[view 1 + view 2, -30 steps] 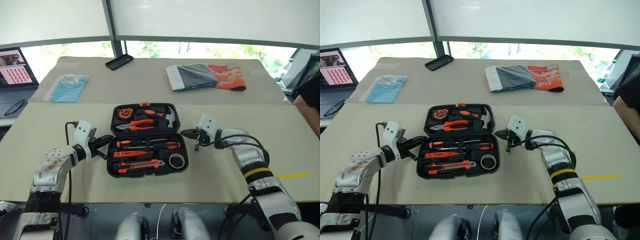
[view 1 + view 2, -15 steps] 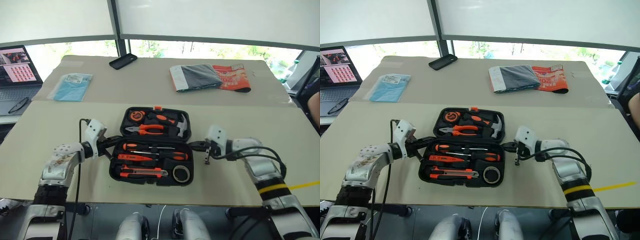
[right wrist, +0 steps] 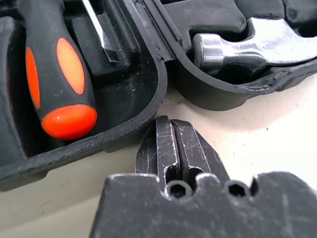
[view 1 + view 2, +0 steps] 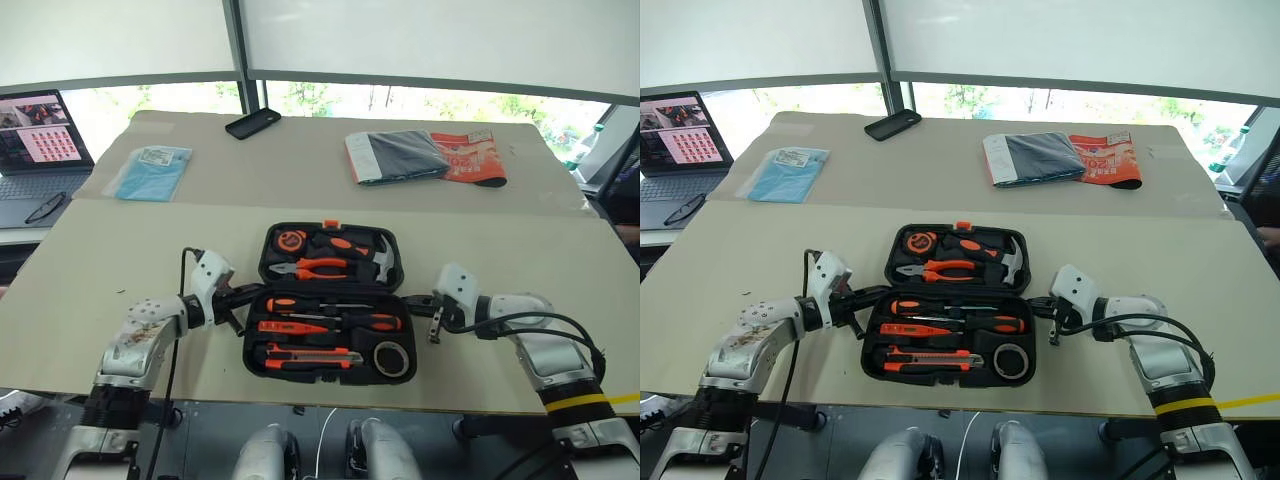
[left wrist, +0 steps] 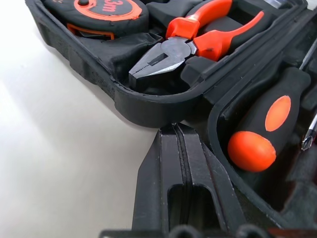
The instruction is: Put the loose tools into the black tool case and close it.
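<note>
You are working with the black tool case point(image 4: 327, 302) lying open on the desk point(image 4: 120, 250), screwdrivers point(image 4: 335, 320), utility knife point(image 4: 305, 355) and tape roll point(image 4: 390, 358) already sitting in its near tray. The left gripper point(image 4: 240, 298) and right gripper point(image 4: 428, 305) are both pinched shut and holding nothing, flanking the case's hinge line at either side. Try getting under the near tray's edges evenly and folding it over squarely, so nothing is spilling before the latch is meeting.

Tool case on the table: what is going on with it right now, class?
The black tool case lies open on the table, with screwdrivers, utility knife and tape roll in their slots. The shut left gripper and shut right gripper sit at its hinge ends. The lid is not yet closed.
</note>
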Tool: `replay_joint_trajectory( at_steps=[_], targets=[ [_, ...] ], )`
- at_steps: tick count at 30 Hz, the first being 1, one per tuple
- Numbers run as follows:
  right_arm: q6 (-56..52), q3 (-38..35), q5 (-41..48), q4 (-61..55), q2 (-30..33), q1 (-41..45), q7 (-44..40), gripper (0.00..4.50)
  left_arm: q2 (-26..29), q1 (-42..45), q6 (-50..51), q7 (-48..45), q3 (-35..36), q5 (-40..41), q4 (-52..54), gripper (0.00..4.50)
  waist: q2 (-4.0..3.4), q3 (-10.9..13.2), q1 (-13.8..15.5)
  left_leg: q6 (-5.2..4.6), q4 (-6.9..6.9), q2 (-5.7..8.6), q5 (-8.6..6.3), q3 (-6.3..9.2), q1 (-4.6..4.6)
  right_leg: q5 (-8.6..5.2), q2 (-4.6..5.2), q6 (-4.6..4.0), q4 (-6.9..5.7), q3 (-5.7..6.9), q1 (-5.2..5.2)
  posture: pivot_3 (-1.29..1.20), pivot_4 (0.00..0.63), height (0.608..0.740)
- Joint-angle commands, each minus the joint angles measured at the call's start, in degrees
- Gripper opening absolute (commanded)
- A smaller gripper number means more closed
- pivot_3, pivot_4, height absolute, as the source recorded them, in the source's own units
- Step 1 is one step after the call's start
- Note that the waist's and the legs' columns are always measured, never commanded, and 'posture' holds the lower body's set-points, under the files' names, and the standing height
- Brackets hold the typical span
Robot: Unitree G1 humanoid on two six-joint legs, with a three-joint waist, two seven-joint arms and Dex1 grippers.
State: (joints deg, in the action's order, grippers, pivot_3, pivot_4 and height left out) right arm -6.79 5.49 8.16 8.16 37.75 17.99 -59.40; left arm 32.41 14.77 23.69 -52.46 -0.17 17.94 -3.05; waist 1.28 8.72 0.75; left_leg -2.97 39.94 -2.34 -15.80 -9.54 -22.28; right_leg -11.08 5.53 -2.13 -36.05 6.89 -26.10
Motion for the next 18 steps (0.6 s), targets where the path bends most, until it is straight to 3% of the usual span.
replay_joint_trajectory(
  at_steps=[1,4,9,12,13,18],
  targets=[
    [-11.34,-5.24,6.36,-3.20,2.11,1.21,-0.07,0.58,3.24,0.60,4.52,3.58,0.61,-2.77,0.26,0.52,0.01,0.01,0.01,0.00,0.03,-0.01,0.00,0.03,-0.02,0.00,0.00,0.00,0.00,0.02,0.01,0.00,0.150,0.740],
    [-22.16,-6.86,7.20,-6.65,5.17,2.38,2.38,1.48,6.48,1.63,10.26,4.38,3.19,-1.10,1.25,1.47,0.01,0.01,-0.07,0.02,0.06,-0.04,0.02,0.07,-0.01,0.01,0.15,-0.02,-0.05,-0.02,-0.01,0.00,0.150,0.740],
    [-43.53,-9.04,15.46,-10.42,9.51,8.27,1.18,3.11,12.21,10.08,33.97,4.14,7.97,8.45,3.43,3.18,0.10,0.07,-0.93,-0.14,0.04,-0.30,-0.07,0.17,-0.02,0.02,-0.10,-0.04,-0.14,0.02,-0.11,0.00,0.150,0.740],
    [-57.83,-9.27,18.22,-6.99,8.84,15.79,4.76,4.20,11.69,16.88,43.63,5.67,8.26,11.31,1.70,4.36,0.13,0.10,-0.88,0.05,0.01,-0.36,0.09,0.29,0.00,0.02,-0.27,-0.05,-0.18,0.09,-0.10,0.00,0.150,0.740],
    [-64.13,-6.06,16.72,-4.14,9.34,19.61,6.51,4.47,10.67,19.65,46.39,6.78,7.90,11.62,0.37,4.50,0.13,0.10,-0.84,0.04,0.00,-0.35,0.12,0.29,-0.01,0.04,-0.27,-0.08,-0.20,0.09,-0.11,0.00,0.150,0.740],
    [-77.14,-1.27,16.13,6.21,4.84,32.71,10.78,4.47,7.66,27.09,51.79,10.07,2.58,10.14,-3.08,4.50,0.13,0.10,-1.08,0.32,-0.03,-0.22,0.34,0.24,-0.04,0.07,-0.25,-0.18,-0.16,0.05,-0.10,0.00,0.150,0.740]
  ],
)
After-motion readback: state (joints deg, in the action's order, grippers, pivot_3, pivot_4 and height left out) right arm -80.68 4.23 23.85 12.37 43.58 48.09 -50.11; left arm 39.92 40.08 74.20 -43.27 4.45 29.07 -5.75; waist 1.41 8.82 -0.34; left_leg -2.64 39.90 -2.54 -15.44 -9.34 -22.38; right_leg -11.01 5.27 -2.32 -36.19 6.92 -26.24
